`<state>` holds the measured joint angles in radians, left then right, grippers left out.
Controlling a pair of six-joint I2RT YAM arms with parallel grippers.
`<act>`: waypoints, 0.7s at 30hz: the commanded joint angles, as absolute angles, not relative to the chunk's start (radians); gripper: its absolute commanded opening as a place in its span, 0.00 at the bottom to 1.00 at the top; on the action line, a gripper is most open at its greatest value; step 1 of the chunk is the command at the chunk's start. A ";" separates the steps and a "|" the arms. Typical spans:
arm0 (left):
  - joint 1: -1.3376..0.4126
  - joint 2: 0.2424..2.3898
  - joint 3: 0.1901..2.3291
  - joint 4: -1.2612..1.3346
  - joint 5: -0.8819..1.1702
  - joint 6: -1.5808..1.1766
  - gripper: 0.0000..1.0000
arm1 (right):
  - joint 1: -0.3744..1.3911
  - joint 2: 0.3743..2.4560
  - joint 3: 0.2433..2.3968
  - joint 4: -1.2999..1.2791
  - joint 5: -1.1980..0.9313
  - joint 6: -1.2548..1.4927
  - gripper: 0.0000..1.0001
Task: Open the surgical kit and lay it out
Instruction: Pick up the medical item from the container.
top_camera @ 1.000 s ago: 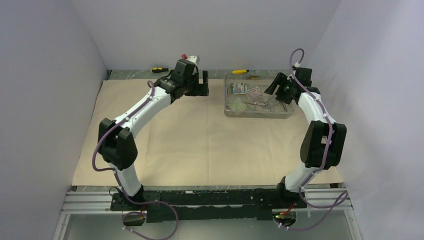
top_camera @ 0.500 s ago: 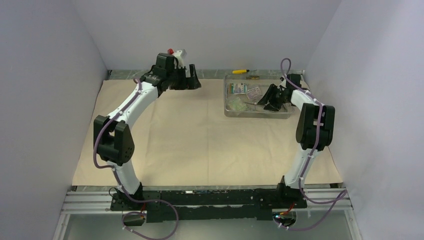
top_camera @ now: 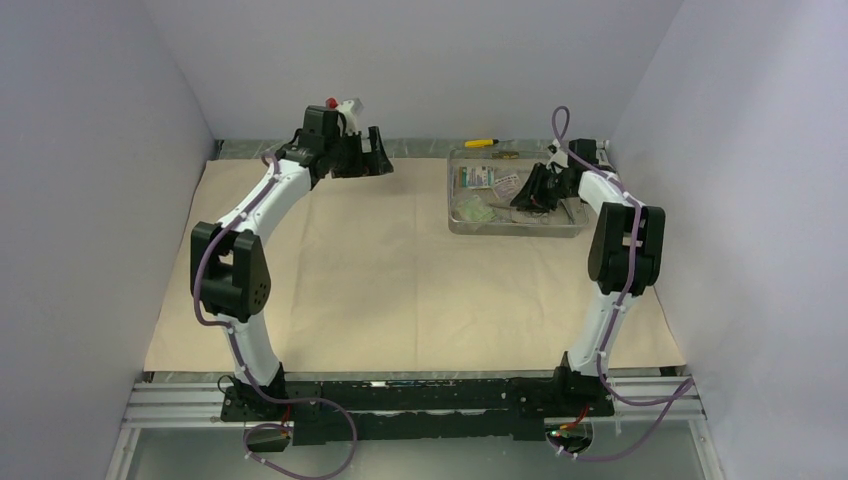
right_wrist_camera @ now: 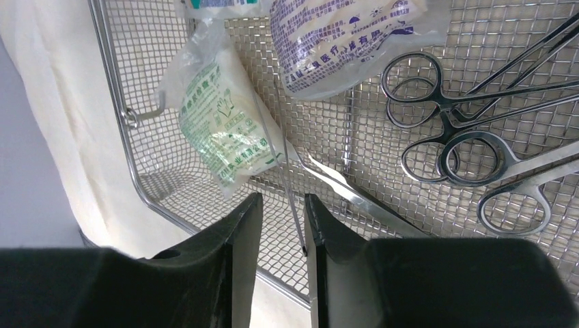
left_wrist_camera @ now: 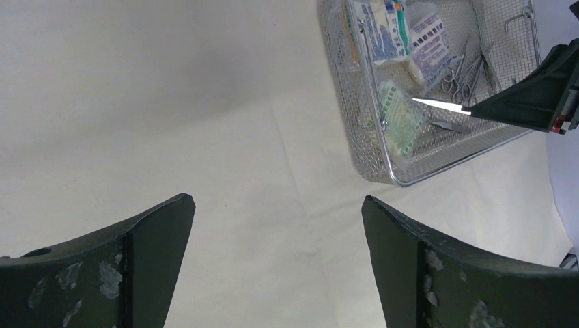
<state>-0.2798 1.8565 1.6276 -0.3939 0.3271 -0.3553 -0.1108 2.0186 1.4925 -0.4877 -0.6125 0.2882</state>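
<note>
Looking down the right wrist cam: right gripper (right_wrist_camera: 283, 199) sits low inside the wire-mesh tray (right_wrist_camera: 369, 123), fingers drawn nearly together with a slim gap showing between them. A thin steel strip (right_wrist_camera: 290, 178) stands in that gap, close to one finger, and I see no pinch on it from both sides; can't tell whether it belongs to the tweezers (right_wrist_camera: 355, 195). Those lie flat on the mesh just ahead of the fingertips, one end running under a finger. Green-print packet (right_wrist_camera: 222, 130) is just ahead on the other finger's side, purple-print packet (right_wrist_camera: 341, 34) further ahead, scissor-handled clamps (right_wrist_camera: 444, 116) in a crossed pile out to the tweezers' side of the hand.

Left gripper (left_wrist_camera: 276, 203) hangs above the beige wrap cloth (left_wrist_camera: 171, 102), fingers spread wide, nothing between them. From it the tray is ahead and off to the right, well apart, with a third packet (left_wrist_camera: 382, 27) at its far end. Cloth lies flat under the tray and below both hands. Yellow-and-black screwdriver (top_camera: 482, 143) sits beyond the tray from the right hand, off the cloth
</note>
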 commanded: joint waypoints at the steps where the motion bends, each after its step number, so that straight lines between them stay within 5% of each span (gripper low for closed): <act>1: -0.266 1.844 1.680 -0.384 0.316 -0.326 0.98 | -0.112 2.044 1.553 -0.561 -0.656 0.205 0.31; 9: -0.257 1.845 1.678 -0.378 0.321 -0.331 0.98 | -0.113 2.069 1.631 -0.608 -0.604 0.172 0.00; 21: -0.253 1.838 1.683 -0.384 0.323 -0.330 0.99 | -0.117 2.017 1.793 -0.779 -0.545 0.103 0.00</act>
